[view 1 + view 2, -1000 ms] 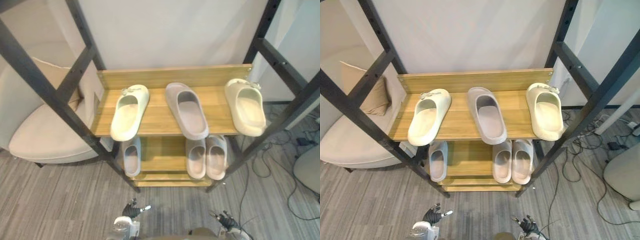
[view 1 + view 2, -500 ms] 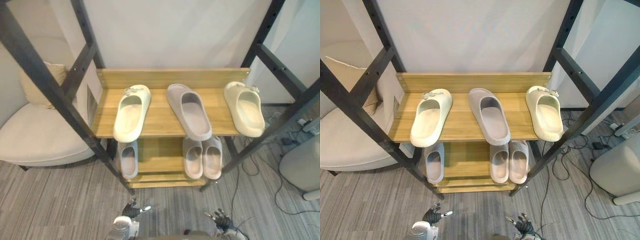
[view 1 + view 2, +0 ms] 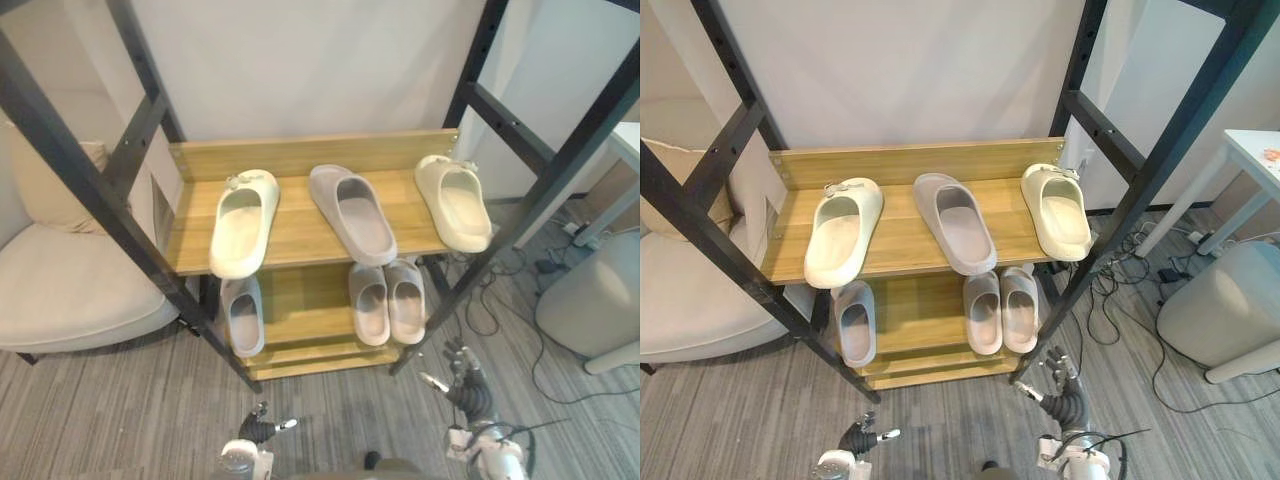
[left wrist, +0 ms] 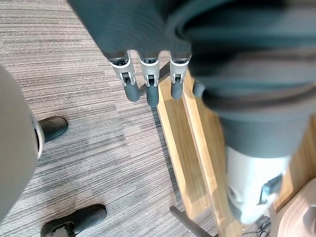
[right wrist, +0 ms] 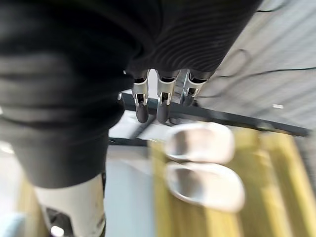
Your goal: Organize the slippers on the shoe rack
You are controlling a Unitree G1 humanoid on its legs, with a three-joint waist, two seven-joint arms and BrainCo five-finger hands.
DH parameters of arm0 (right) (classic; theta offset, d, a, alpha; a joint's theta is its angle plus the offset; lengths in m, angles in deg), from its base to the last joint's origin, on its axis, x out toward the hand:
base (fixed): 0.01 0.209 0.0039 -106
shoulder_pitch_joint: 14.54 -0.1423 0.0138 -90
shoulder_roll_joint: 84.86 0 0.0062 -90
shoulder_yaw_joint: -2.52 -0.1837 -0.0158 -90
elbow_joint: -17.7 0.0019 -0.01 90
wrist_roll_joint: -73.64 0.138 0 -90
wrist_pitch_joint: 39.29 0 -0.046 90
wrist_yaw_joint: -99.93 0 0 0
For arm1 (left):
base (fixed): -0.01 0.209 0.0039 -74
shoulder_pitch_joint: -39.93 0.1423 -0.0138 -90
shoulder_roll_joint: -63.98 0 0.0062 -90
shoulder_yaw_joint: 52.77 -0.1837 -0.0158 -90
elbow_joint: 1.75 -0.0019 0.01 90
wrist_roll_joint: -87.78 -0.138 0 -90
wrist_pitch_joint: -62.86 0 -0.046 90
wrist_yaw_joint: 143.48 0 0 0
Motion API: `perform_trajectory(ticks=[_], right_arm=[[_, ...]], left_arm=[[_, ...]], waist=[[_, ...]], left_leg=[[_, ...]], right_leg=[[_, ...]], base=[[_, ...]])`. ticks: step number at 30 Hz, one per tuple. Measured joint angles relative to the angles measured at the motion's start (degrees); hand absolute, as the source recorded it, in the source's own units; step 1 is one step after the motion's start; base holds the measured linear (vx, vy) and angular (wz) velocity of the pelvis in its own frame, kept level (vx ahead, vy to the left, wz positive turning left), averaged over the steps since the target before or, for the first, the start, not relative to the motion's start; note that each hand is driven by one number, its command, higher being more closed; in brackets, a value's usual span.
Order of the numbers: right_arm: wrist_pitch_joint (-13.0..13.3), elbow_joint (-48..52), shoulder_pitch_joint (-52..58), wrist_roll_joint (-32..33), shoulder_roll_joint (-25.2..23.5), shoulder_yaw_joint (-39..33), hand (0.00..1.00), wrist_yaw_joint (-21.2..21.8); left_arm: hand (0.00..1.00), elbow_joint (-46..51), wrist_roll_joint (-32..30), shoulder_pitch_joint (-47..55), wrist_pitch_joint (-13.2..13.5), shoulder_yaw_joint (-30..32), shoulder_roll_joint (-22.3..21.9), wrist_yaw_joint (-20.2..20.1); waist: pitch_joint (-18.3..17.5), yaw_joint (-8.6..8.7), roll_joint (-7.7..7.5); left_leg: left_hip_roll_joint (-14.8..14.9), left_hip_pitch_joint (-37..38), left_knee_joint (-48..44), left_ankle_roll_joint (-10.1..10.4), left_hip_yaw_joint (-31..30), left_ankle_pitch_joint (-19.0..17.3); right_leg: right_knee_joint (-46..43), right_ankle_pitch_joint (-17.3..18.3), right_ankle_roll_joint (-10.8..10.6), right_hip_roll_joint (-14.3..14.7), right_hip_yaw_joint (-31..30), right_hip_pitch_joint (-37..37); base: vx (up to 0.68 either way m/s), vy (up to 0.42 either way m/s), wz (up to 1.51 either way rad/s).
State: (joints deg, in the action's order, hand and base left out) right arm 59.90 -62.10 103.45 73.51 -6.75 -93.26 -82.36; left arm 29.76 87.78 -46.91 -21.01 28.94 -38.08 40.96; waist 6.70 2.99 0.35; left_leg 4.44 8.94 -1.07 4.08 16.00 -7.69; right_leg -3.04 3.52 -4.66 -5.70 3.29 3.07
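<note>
At the left we see a beige cushioned armchair, just beside the light wooden two-shelf shoe rack in its black metal frame. We count six smooth moulded slippers. The top shelf carries a left cream slipper, a middle grey slipper and a right cream slipper. The lower shelf carries a single grey slipper at the left and a grey pair at the right. Near us, over grey striped carpet, the left hand hangs with straight fingers and holds nothing. The right hand is loosely spread, also empty.
</note>
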Motion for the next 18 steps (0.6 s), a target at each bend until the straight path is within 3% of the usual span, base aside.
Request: perform_trajectory(ticks=[7,18], right_arm=[[2.19,9.51,-6.24,-4.5,3.49,-1.04,0.0,-1.27],[3.86,9.71,-17.95,-4.2,9.89,-3.68,0.0,-3.33]], left_arm=[[0.0,0.04,-1.15,0.21,0.84,-0.2,0.15,-1.4],[0.0,0.6,-2.13,0.26,0.95,-1.79,0.32,-2.39]], waist=[[-0.13,-0.08,0.22],[-0.59,-0.23,-0.62]], left_leg=[[0.13,-0.01,-0.03,0.0,0.29,0.01],[-0.42,-1.83,-0.07,-0.37,-3.57,0.23]], right_leg=[[0.3,0.02,0.02,0.36,-0.22,0.07],[0.24,0.31,-0.29,-0.61,2.77,0.43]], base=[[0.03,-0.014,-0.03],[-0.01,-0.012,0.16]])
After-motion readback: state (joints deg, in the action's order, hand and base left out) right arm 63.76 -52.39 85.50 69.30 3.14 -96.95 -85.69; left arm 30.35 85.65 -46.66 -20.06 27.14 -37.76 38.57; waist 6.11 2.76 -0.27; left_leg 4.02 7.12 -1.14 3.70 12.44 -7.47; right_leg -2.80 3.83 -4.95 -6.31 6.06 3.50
